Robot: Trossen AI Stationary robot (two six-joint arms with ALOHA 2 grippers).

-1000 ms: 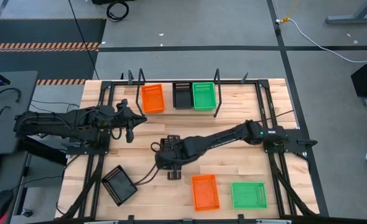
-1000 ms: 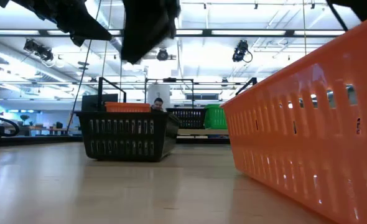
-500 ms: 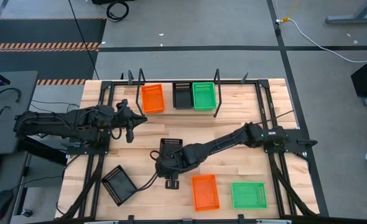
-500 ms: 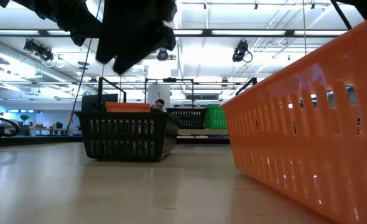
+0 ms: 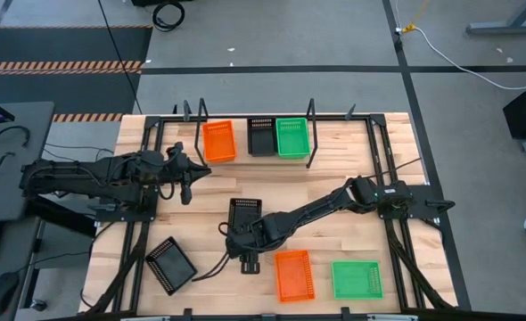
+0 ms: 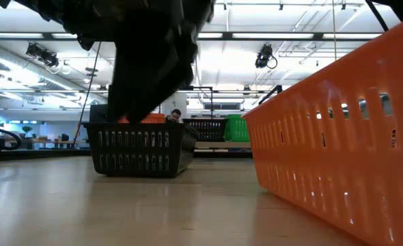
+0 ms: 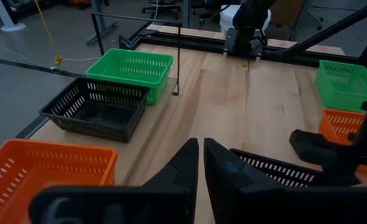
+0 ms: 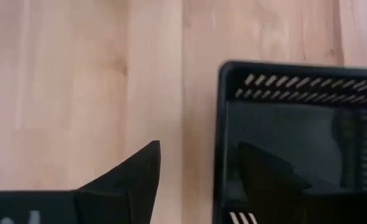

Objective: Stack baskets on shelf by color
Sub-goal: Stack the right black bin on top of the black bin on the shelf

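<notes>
On the shelf (image 5: 256, 159) at the far edge, an orange (image 5: 218, 140), a black (image 5: 261, 136) and a green basket (image 5: 291, 136) stand abreast. A black basket (image 5: 245, 212) rests on its base mid-table, and it also shows in the low view (image 6: 139, 147). My right gripper (image 5: 239, 238) is open over its near-left part. In the right wrist view (image 8: 199, 177) one finger stands outside the basket's wall (image 8: 219, 137) and one inside, with no touch showing. My left gripper (image 7: 201, 163) is shut and empty, held above the table's left side (image 5: 190, 183).
Another black basket (image 5: 170, 265) lies askew near the table's near-left corner. An orange basket (image 5: 292, 275) and a green one (image 5: 357, 279) stand by the near edge, the orange one close beside my right gripper. Black frame rails (image 5: 388, 169) run along both sides.
My right gripper has gone toward the table's near edge and down, from over the middle black basket to its near-left part. That basket has stayed in place.
</notes>
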